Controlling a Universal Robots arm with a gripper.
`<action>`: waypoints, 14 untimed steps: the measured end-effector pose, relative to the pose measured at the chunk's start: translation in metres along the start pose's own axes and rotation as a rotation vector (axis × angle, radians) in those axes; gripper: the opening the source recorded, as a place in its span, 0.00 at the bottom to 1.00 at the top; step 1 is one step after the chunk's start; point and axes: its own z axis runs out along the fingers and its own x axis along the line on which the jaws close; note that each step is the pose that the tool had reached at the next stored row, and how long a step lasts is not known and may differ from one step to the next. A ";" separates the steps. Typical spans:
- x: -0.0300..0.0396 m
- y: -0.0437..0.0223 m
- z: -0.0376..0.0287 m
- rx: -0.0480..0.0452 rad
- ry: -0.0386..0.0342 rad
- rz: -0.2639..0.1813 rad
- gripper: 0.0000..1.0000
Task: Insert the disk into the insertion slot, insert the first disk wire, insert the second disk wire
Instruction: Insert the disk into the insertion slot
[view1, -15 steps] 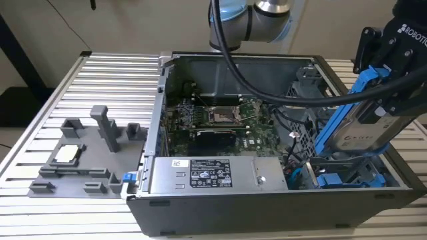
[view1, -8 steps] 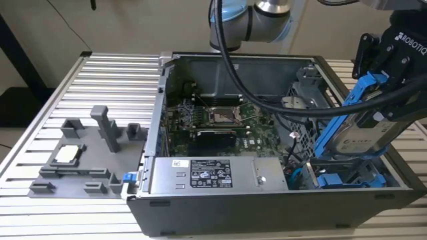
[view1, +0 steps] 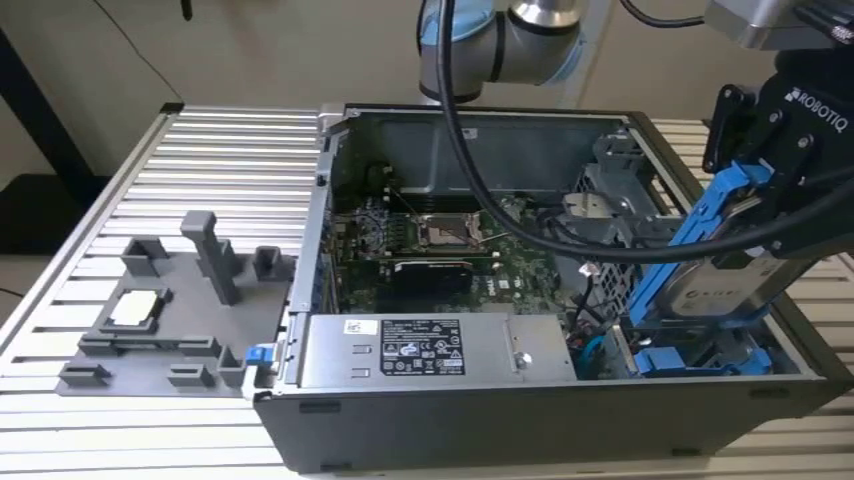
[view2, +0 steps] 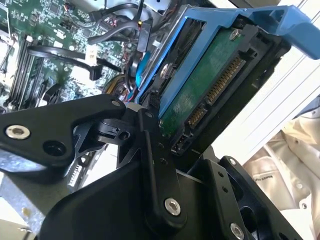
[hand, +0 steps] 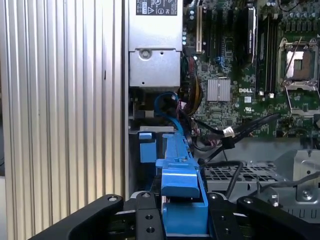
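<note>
A robotics lab: slatted aluminium table (view1: 200, 160), opened computer case (view1: 534, 435); robot arm (view1: 501, 45) above.

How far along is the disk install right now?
Nothing is finished. The gripper holds the disk tilted above the slot, not yet seated. In the second wrist view its connectors are bare, so both wire steps are left.

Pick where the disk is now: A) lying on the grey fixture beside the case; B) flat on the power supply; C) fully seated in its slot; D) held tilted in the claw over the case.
D: the claw grips the disk, tilted, over the case.
</note>
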 end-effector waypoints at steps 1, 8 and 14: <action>0.0005 -0.0002 0.0015 0.0000 -0.0001 0.000 0.33; 0.0027 -0.0011 0.0123 -0.0002 -0.0001 0.000 0.33; 0.0033 -0.0017 0.0190 -0.0004 -0.0001 -0.001 0.33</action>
